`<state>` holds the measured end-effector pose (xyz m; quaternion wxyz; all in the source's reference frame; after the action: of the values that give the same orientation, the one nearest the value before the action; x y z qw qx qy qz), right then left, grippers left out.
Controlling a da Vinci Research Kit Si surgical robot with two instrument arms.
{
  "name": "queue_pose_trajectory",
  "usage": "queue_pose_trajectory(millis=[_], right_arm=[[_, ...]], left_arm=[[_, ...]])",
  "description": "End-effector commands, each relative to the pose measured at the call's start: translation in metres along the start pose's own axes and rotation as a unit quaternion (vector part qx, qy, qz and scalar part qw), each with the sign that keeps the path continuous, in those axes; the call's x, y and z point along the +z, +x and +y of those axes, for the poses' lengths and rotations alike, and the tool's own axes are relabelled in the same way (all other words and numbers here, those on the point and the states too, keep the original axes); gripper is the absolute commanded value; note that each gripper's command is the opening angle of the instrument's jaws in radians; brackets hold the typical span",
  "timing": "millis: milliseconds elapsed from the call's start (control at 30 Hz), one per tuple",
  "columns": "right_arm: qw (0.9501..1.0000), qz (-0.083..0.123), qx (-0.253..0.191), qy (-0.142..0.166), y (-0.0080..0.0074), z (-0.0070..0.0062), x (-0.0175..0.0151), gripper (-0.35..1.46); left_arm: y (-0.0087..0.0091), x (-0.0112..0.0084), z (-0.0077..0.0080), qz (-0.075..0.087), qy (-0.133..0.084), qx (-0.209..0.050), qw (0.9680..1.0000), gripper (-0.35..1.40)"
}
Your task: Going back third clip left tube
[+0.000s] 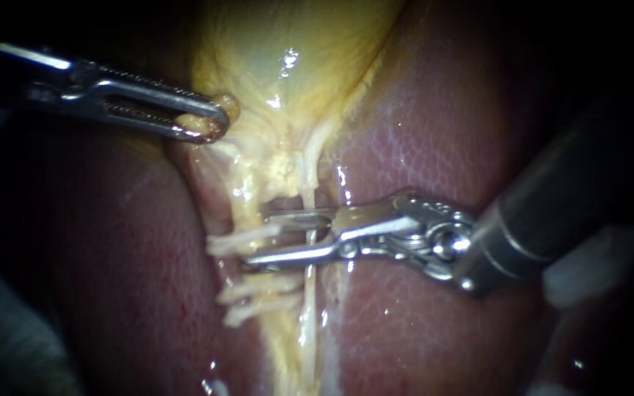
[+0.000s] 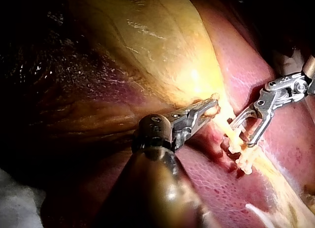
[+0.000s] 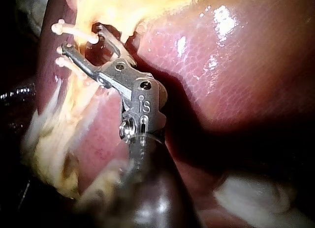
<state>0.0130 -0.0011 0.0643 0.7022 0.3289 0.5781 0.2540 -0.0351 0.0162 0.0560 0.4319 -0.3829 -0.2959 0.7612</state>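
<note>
Left instrument (image 1: 203, 123) jaws clamp gallbladder (image 1: 295, 44) tissue; right instrument (image 1: 260, 238) jaws gape astride a tube (image 1: 307, 308), white clips (image 1: 227, 246) beside; liver (image 1: 442, 132) around.

Two tools (image 1: 205, 125) (image 1: 260, 239), three white clips (image 1: 236, 243) (image 1: 254, 287) (image 1: 247, 311), two tubes (image 1: 244, 202) (image 1: 307, 323), one liver (image 1: 434, 139).

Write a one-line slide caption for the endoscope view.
Left instrument grips the gallbladder while the right instrument, jaws open, flanks the uppermost white clip.

Liver (image 1: 442, 147) mottled red; gallbladder (image 1: 295, 44) yellow; clips (image 1: 240, 240) white.
</note>
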Motion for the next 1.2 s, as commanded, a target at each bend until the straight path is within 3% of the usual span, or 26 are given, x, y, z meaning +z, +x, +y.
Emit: queue_pose_trajectory(millis=[33,200,333,533,833,1200], right_arm=[[0.9997,-0.004,-0.022,-0.003,0.0005,-0.0007,-0.0007,0.50],[0.9920,-0.046,-0.116,-0.021,0.0029,-0.0037,-0.0049,0.50],[0.9830,-0.073,-0.165,-0.034,0.0038,-0.0050,-0.0079,0.50],[0.9757,-0.078,-0.200,-0.045,0.0047,-0.0052,-0.0111,0.50],[0.9728,-0.079,-0.215,-0.034,0.0047,-0.0054,-0.0123,0.50],[0.9703,-0.080,-0.227,-0.025,0.0045,-0.0056,-0.0132,0.50]], left_arm=[[0.0000,-0.0001,0.0000,0.000,0.000,0.000,1.0000,-0.35],[0.0000,-0.0001,-0.0001,0.000,0.000,0.000,1.0000,-0.35],[0.0000,-0.0001,-0.0002,0.001,0.001,0.000,1.0000,-0.35],[0.0000,-0.0001,-0.0003,0.001,0.001,0.000,1.0000,-0.35],[-0.0001,0.0002,-0.0003,0.001,0.002,0.001,1.0000,-0.35],[-0.0011,0.0032,-0.0014,0.004,0.007,0.005,1.0000,-0.35]])
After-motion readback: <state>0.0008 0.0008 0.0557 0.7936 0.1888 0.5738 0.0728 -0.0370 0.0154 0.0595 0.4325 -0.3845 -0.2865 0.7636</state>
